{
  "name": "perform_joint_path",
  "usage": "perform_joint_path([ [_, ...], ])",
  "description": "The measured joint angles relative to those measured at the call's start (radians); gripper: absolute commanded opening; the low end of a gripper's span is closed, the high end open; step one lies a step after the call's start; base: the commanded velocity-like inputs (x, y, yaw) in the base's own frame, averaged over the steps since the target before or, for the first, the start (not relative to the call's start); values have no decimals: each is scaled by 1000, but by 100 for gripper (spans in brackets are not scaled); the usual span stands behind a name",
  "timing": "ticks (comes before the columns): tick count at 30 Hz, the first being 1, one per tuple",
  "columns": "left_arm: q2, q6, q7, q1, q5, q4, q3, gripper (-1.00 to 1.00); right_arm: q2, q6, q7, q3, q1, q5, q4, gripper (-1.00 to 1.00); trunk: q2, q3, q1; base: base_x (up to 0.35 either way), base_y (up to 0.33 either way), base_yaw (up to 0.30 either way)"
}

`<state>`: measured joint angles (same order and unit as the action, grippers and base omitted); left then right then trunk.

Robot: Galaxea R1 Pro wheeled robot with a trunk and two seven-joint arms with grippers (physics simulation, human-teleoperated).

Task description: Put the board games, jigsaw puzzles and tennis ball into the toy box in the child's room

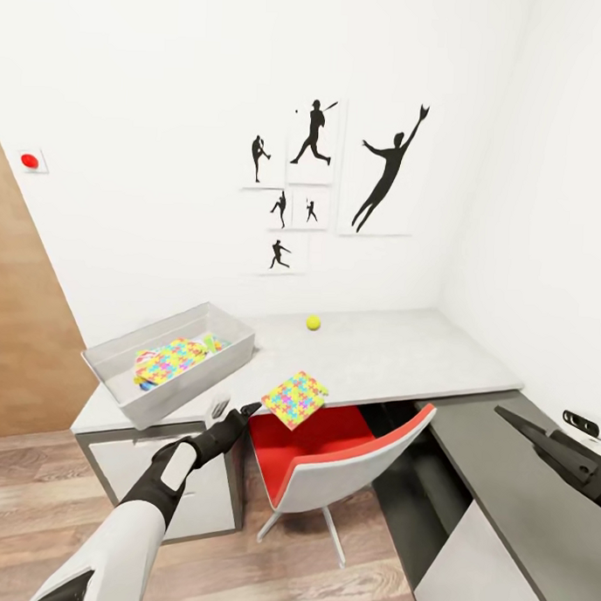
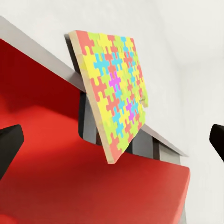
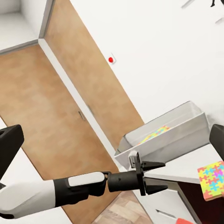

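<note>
A jigsaw puzzle box lies at the front edge of the light-grey table, part of it overhanging the red seat of a white-shelled chair; from the left wrist view the same box juts out past the table's edge above the red seat. The left gripper hovers just beside the box at the table's edge, its fingers spread and holding nothing, as the right wrist view also shows. The toy box sits at the table's left end with another jigsaw-patterned box inside among other colourful items. The tennis ball rests farther back on the table, near the wall. The right gripper hangs over the dark-grey cabinet at the right, its black fingertips parted wide and empty in the right wrist view.
</note>
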<state>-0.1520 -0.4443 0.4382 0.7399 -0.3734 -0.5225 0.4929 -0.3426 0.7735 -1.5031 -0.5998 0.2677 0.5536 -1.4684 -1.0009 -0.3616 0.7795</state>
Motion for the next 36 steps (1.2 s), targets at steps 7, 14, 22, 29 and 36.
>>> perform_joint_path([
  [7, 1, 0, 0, 0, -1, 1, 1, 100, 2, -1, 0, 0, 0, -2, 0, 100, -49, -22, 27, 0, 0, 0],
  [14, -1, 0, 0, 0, 0, 3, 1, 100, 9, -2, 1, 0, 0, -3, 0, 100, -98, -44, 54, 0, 0, 0],
  [22, -2, 1, 0, 0, 0, 7, 0, 100, 13, -3, 2, 0, 0, -7, 0, 100, -112, -50, 61, 0, 0, 0],
  [29, -3, 0, 1, 0, 0, 7, 0, 100, 15, -4, 3, 0, 0, -8, 0, 100, -112, -50, 61, 4, 0, 0],
  [36, -2, -4, 2, 0, 1, 8, -1, 100, 16, -5, 3, 0, 0, -9, 0, 100, -112, -50, 61, 96, -22, 0],
])
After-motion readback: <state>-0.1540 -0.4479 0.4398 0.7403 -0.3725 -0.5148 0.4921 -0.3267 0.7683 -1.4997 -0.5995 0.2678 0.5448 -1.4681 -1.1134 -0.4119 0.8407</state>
